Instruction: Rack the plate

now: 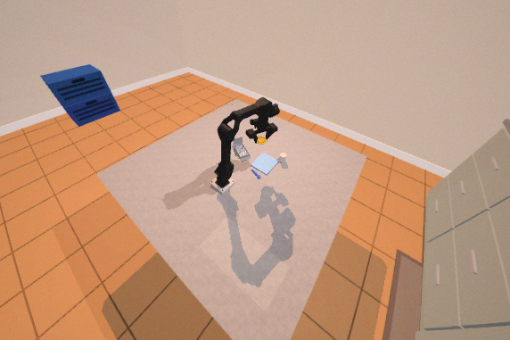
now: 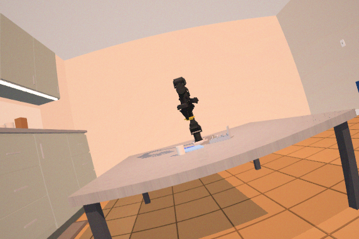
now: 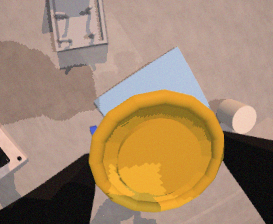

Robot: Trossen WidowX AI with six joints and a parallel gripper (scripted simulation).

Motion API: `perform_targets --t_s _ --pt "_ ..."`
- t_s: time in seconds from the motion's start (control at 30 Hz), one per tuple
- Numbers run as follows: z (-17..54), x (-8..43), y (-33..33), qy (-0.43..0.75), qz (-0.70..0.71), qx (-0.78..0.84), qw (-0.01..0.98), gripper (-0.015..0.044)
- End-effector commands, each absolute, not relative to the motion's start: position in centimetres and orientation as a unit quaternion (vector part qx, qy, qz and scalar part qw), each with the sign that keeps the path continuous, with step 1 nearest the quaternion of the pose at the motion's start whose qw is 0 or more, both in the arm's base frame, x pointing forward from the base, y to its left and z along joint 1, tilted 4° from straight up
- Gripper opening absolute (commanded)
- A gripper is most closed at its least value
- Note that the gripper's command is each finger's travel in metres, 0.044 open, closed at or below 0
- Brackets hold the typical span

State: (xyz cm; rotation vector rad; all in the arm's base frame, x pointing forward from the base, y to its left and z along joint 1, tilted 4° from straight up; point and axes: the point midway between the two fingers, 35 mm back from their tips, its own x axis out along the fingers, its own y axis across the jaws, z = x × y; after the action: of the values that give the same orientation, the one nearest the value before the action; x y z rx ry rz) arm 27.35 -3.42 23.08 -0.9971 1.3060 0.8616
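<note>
Grey table surface carries the dish rack, a light blue mat, a white cylinder cup and a small blue item, partly hidden. Gripper is clamped on the yellow plate, which is held flat, rim outward, above the near-right edge of the mat and well clear of the table. The rack sits at far left in the wrist view, apart from the plate. Step in hand, by judgement: carry phase. Next move calls for translating over the rack, rotating the plate on edge, and aligning it between two rails before lowering.
</note>
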Motion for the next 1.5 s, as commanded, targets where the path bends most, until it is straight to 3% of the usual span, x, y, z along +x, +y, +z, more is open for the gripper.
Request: perform_targets --t_s 0.0,0.8,1.33,1.47 --pt "23.0 26.9 -2.8 0.537 0.410 -0.472 0.567 0.0000" --pt "22.4 24.4 0.9 0.325 0.593 -0.660 0.328 0.0000" --pt "22.0 22.5 3.0 0.151 0.659 -0.724 0.137 0.0000" --pt "21.9 22.4 3.0 0.143 0.661 -0.726 0.128 0.0000"
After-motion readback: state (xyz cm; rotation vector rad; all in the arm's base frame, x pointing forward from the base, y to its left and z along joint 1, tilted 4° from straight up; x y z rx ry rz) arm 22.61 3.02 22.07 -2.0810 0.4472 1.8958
